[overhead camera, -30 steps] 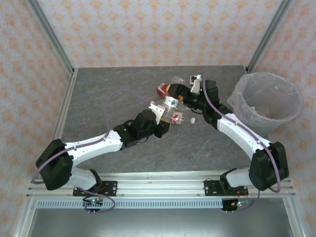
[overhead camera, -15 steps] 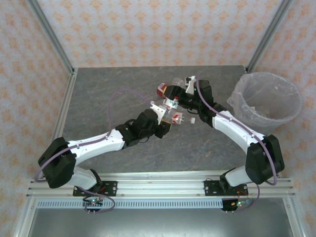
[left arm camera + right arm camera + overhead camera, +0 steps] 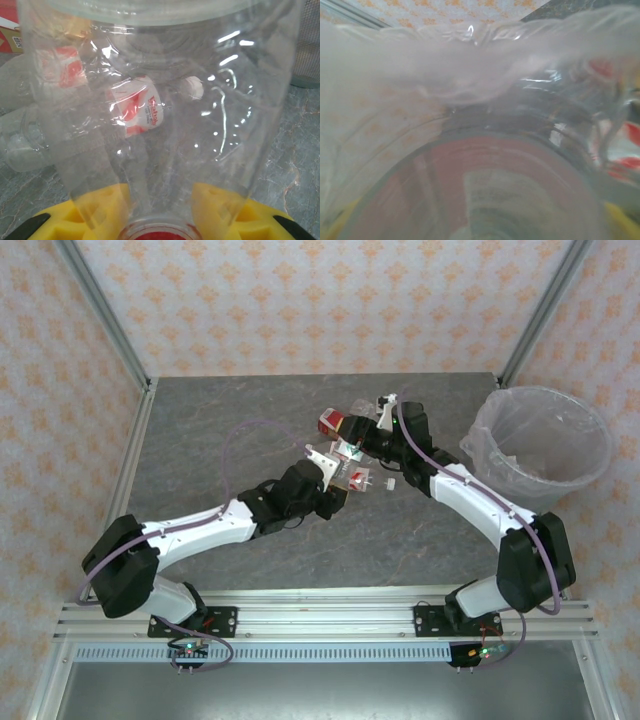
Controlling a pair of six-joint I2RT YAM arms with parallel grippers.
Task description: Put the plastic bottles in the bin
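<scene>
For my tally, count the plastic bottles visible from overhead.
4 discernible, clustered together around the grippers: a red-brown-labelled bottle farthest back, a clear bottle beside it, a white-labelled bottle centrally, a red-and-white-labelled bottle nearest. Others may be hidden in the pile.

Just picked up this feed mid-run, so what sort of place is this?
Probably a lab robot cell, not a home: wallpapered panels in an aluminium frame, a grey stone-look table, a metal mounting rail at its near edge.
</scene>
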